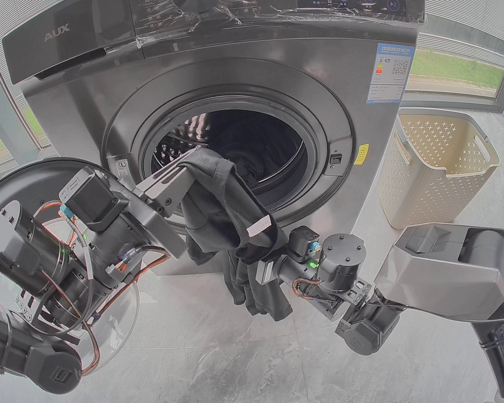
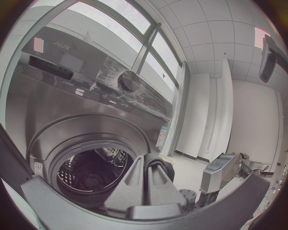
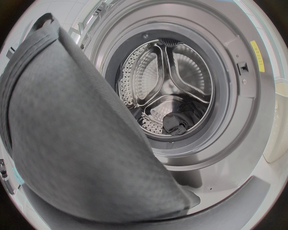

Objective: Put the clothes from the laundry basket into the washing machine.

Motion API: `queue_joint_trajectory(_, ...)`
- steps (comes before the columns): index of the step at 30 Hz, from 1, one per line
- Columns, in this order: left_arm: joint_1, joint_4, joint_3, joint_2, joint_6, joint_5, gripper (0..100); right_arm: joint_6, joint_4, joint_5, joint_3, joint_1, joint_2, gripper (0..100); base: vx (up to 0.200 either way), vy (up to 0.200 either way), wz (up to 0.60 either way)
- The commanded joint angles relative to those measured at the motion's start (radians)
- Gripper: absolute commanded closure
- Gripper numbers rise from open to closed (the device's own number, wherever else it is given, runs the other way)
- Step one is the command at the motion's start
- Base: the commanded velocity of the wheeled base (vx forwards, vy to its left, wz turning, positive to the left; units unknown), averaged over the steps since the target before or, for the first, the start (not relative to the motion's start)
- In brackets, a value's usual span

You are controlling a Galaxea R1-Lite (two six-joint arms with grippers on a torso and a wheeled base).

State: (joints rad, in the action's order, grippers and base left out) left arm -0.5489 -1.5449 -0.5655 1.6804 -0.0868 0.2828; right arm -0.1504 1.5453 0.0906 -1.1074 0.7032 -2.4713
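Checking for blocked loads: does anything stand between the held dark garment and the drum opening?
Nothing visible. The left gripper holds the dark garment at the drum opening, the door is swung aside to the robot's left, and another garment lies low inside the drum.

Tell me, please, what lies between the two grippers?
In the head view, a dark garment hangs between them, pinched at its top by the left gripper and draping down over the right gripper.

- Washing machine (image 1: 75, 104): brushed metal front, soft sheen; drum (image 3: 168, 78) polished steel.
- Garment (image 1: 223, 214): dark matt cloth.
- Basket (image 1: 438, 161), right of frame: cream matt plastic.
- Floor (image 1: 221, 363): smooth grey tile.
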Motion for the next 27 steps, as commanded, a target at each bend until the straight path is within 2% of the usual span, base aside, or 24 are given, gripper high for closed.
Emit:
queue_joint_trajectory(1, 0.072, 0.000, 0.023, 0.041, 0.001, -0.004, 100, -0.001, 0.001, 0.000, 0.083, -0.027, 0.127, 100, 0.000, 0.000, 0.00)
queue_joint_trajectory(7, 0.122, 0.000, 0.081, 0.078, 0.019, 0.004, 100, 0.000, 0.001, 0.001, 0.189, -0.027, 0.244, 100, 0.000, 0.000, 0.00)
queue_joint_trajectory(10, 0.122, 0.000, 0.130, 0.108, 0.044, 0.009, 100, 0.000, -0.001, 0.001, 0.216, -0.025, 0.272, 100, 0.000, 0.000, 0.00)
queue_joint_trajectory(11, 0.122, -0.001, 0.148, 0.133, 0.064, 0.009, 100, 0.000, -0.001, 0.001, 0.222, -0.025, 0.276, 100, 0.000, 0.000, 0.00)
queue_joint_trajectory(12, 0.122, -0.001, 0.156, 0.143, 0.071, 0.010, 100, 0.000, -0.001, 0.001, 0.222, -0.024, 0.278, 100, 0.000, 0.000, 0.00)
queue_joint_trajectory(15, 0.121, -0.003, 0.197, 0.197, 0.117, 0.010, 100, 0.000, -0.001, 0.001, 0.221, -0.013, 0.285, 100, 0.000, 0.000, 0.00)
queue_joint_trajectory(20, 0.116, -0.004, 0.234, 0.254, 0.150, 0.016, 100, 0.000, -0.004, 0.001, 0.209, -0.004, 0.285, 100, 0.000, 0.000, 0.00)
queue_joint_trajectory(24, 0.115, -0.004, 0.282, 0.294, 0.194, 0.065, 100, 0.002, -0.008, 0.001, 0.196, 0.004, 0.273, 100, 0.000, 0.000, 0.00)
queue_joint_trajectory(27, 0.113, -0.006, 0.277, 0.311, 0.200, 0.067, 100, 0.002, -0.008, 0.001, 0.186, 0.013, 0.272, 100, 0.000, 0.000, 0.00)
